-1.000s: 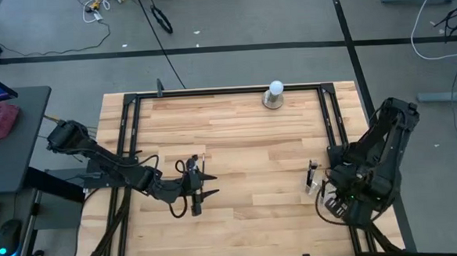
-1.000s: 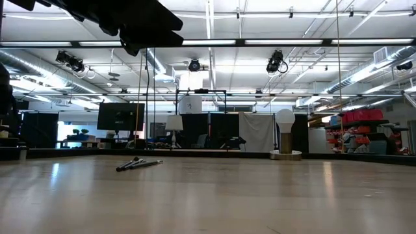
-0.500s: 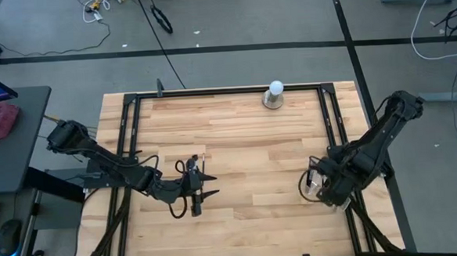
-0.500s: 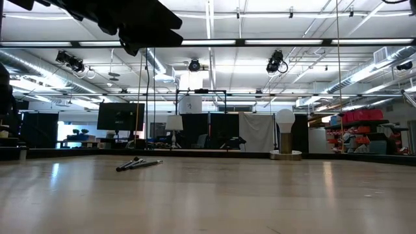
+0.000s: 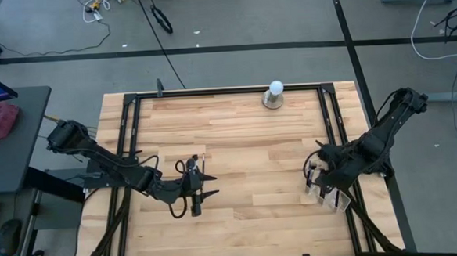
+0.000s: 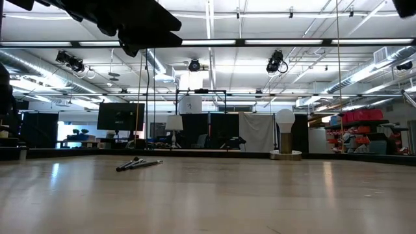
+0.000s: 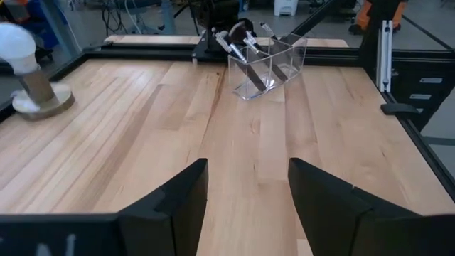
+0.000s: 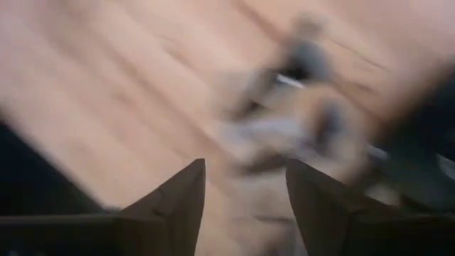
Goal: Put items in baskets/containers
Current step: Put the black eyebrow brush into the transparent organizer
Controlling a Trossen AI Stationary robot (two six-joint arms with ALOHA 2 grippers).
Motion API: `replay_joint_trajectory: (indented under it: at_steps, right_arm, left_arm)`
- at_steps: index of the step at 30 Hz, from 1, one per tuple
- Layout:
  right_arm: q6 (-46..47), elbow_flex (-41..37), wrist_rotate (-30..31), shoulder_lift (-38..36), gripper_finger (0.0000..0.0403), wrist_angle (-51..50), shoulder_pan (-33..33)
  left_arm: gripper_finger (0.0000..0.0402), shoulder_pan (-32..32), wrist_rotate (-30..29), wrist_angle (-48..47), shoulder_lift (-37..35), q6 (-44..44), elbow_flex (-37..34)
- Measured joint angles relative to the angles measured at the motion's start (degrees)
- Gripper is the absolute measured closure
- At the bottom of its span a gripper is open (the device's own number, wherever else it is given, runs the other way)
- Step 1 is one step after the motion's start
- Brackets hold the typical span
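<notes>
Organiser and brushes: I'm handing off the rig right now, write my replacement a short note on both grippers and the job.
Right gripper: open, empty, over the clear organiser at the table's right edge.
Left gripper: open, empty, hovering over the table's left-centre.
Done: several brushes stand slanted in the organiser; the exact count can't be read.
Left: a few brushes lie together on the wood in the low view; the left arm hides that area from above. Pick them up and add them to the organiser.
Leave the white light bulb on its metal base at the far edge alone.
</notes>
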Motion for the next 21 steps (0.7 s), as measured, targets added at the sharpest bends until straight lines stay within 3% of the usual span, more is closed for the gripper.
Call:
replay_joint_trajectory:
  at_steps: [5, 9, 12, 16, 21]
  right_arm:
    - [-18.21, 0.00, 10.30, 2.82, 0.0210, 25.71, -0.62]
    - [-41.41, 0.02, 19.49, 8.84, 0.0221, 49.33, -1.66]
    - [-55.85, 0.02, 21.54, 15.04, 0.0231, 62.49, -3.40]
    - [-64.19, 0.02, 21.48, 23.99, 0.0240, 71.48, -8.04]
    - [-65.02, 0.00, 20.76, 31.23, 0.0235, 72.97, -13.97]
  left_arm:
    - [0.0200, 1.42, -4.38, -5.40, 0.00, -5.76, 0.02]
    - [0.0200, 4.03, -8.76, -16.45, 0.00, -18.00, 0.02]
    - [0.0200, 6.73, -9.50, -26.88, 0.01, -28.62, 0.02]
    - [0.0199, 9.53, -9.06, -38.77, 0.02, -38.52, -0.17]
    - [0.0180, 11.89, -6.78, -36.04, 0.02, -43.72, -5.57]
